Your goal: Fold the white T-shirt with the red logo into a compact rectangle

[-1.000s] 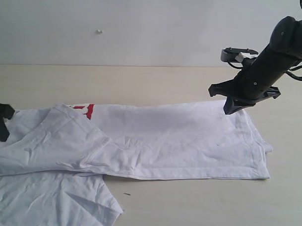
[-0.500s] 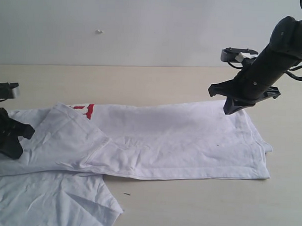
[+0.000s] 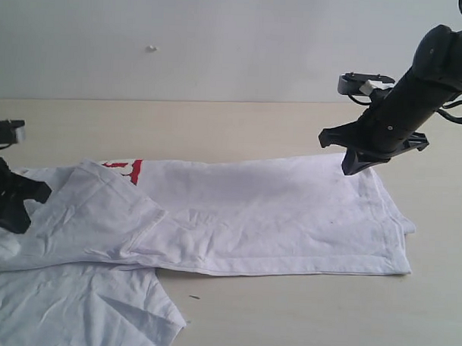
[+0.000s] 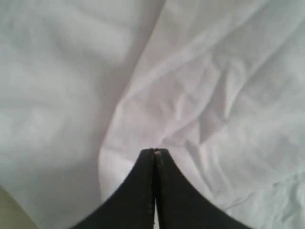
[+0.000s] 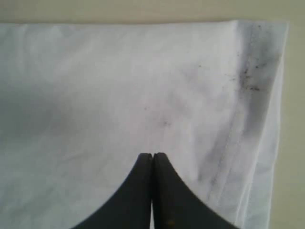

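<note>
The white T-shirt (image 3: 275, 212) lies spread across the table, with one sleeve folded over its left part and another sleeve hanging toward the front left. A corner of the red logo (image 3: 129, 168) peeks out beside the folded sleeve. My left gripper (image 3: 18, 222) is at the shirt's left edge, shut on a pinch of the wrinkled white cloth (image 4: 205, 86), which fills the left wrist view around its tips (image 4: 155, 150). My right gripper (image 3: 351, 168) is shut at the shirt's far right corner, with nothing between its fingers (image 5: 152, 155). Flat cloth (image 5: 119, 86) lies below it.
The tan table (image 3: 287, 312) runs past the shirt at the front and right, with a pale wall (image 3: 220, 43) behind. Dark specks mark the stitched hem (image 5: 250, 78) near my right gripper. A small dark fleck (image 3: 194, 297) lies on the table in front.
My left gripper came in from the left edge, shut on the shirt and then drew back left a little. The folded sleeve shifted left with it. The right arm has not moved.
</note>
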